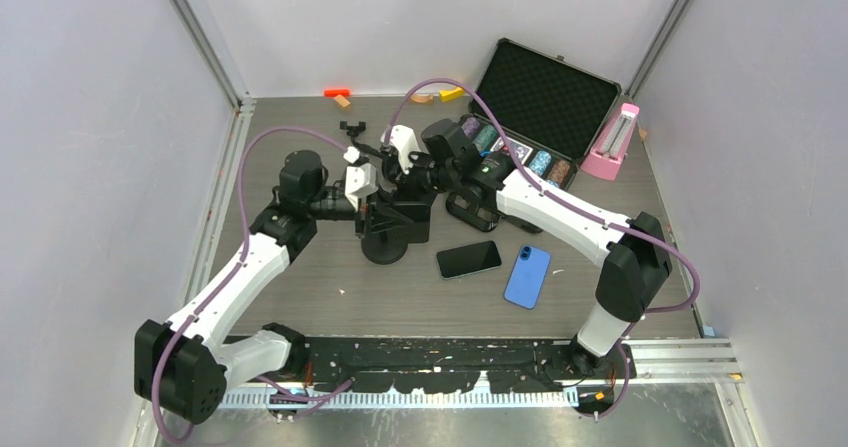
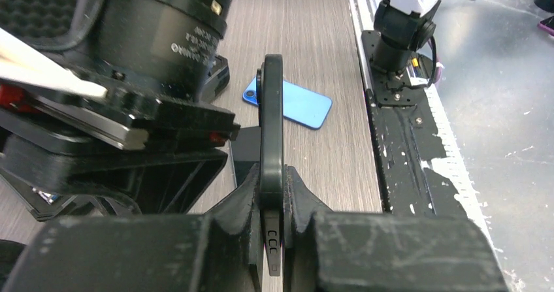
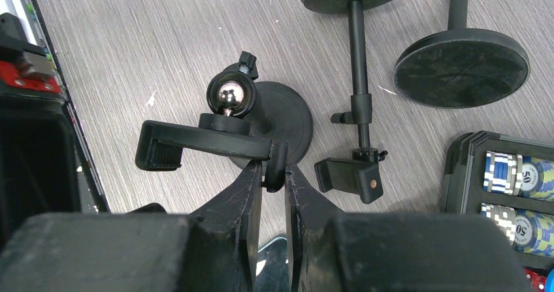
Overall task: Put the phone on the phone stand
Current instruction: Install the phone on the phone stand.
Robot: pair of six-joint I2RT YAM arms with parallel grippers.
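Gray wood-grain surface (image 1: pixel 330 287), pale walls all round, and both arms are bunched up in the middle over the black phone stand (image 3: pixel 287 119). The right hand (image 3: pixel 274 174) has its fingers pinched together on one end of the stand's holder bracket (image 3: pixel 196 142), just below the shiny ball joint (image 3: pixel 230 95). The left hand (image 2: pixel 272 197) is squeezed tight on a thin black plate (image 2: pixel 272 109) seen edge-on. I can't say what it is.

A black phone (image 1: pixel 468 259) lies flat on the surface just right of the stand's round base. The blue phone (image 1: pixel 527 276) lies flat beside it, back side up, a little further right. Neither hand touches either of these two phones.

Just beyond are a spare stand (image 3: pixel 460 66) and a second spare stand (image 3: pixel 357 57). An open case (image 1: pixel 550 87) with poker chips (image 3: pixel 516 187) sits at the back right.
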